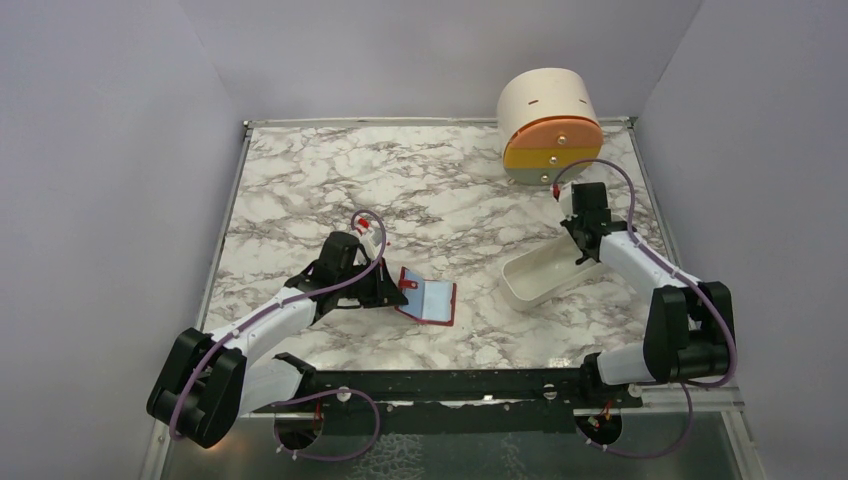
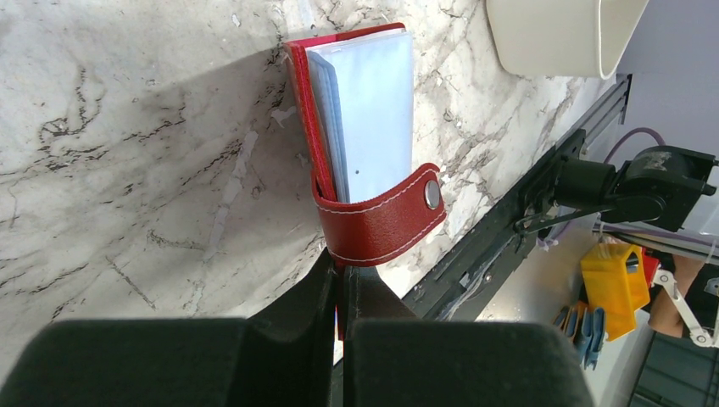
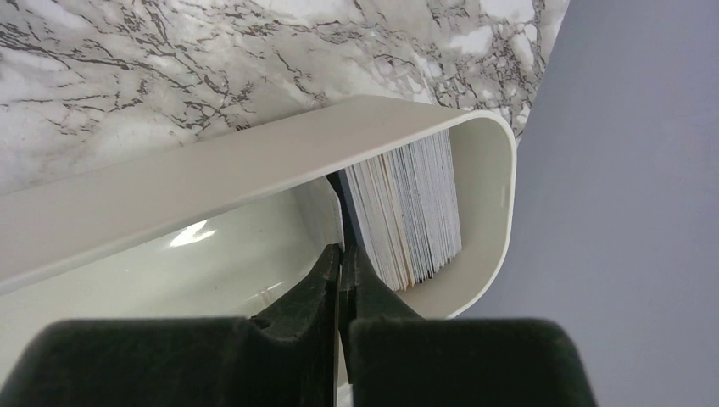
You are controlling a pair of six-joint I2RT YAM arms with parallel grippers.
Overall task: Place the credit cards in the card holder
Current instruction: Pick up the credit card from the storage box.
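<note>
Left gripper (image 2: 340,270) is clamped on the strap of the card holder (image 2: 383,227), which lies open on the worktop (image 2: 127,127). Right gripper (image 3: 342,254) is closed on the end card of the credit cards (image 3: 411,208) in the tray (image 3: 254,161). Lift straight up and verify that only 1 card separates.

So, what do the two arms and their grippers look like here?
Both the left arm and right arm have white links, bulky black joints and a lilac cable looping along each, with a small red fitting near the wrist. The left gripper and right gripper are matte black with tapering fingers.
</note>
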